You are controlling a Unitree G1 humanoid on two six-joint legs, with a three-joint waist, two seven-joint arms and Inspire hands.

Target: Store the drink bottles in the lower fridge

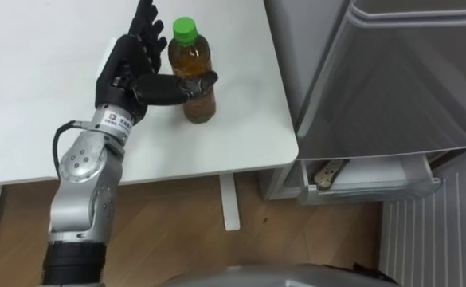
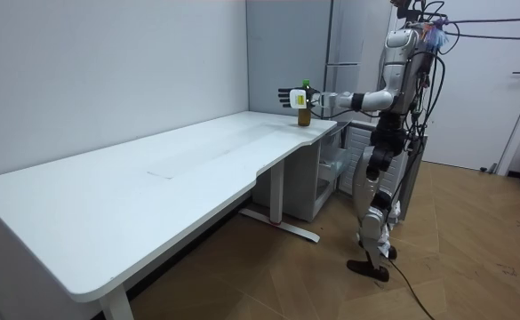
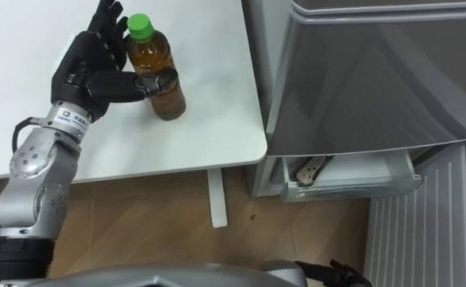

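In the left eye view the bottle (image 1: 191, 57), amber drink under a green cap, stands upright near the right front corner of the white table (image 1: 41, 119). The left hand (image 1: 125, 76) has its palm at the bottle's left. Its thumb hooks across the near side of the bottle, while the fingers stand straight behind the far side, so the hold looks only partly closed. To the right stands the fridge (image 1: 392, 80), and its lower drawer (image 1: 368, 179) is pulled open just past the table's edge; a small item lies inside, too unclear to name. The room view has the robot standing upright at the table's far end, next to the fridge, with its left arm stretched out level to the bottle, which rests on the tabletop. The right eye view confirms this: the thumb lies on the label, the fingers are not wrapped round, and the bottle's base is on the table. The step in hand seems to be the grasp, with nothing carried yet. The next move probably calls for the fingers to close round the bottle before any lift. Then comes a swing to the right and a reach down to the open drawer, keeping the bottle upright.
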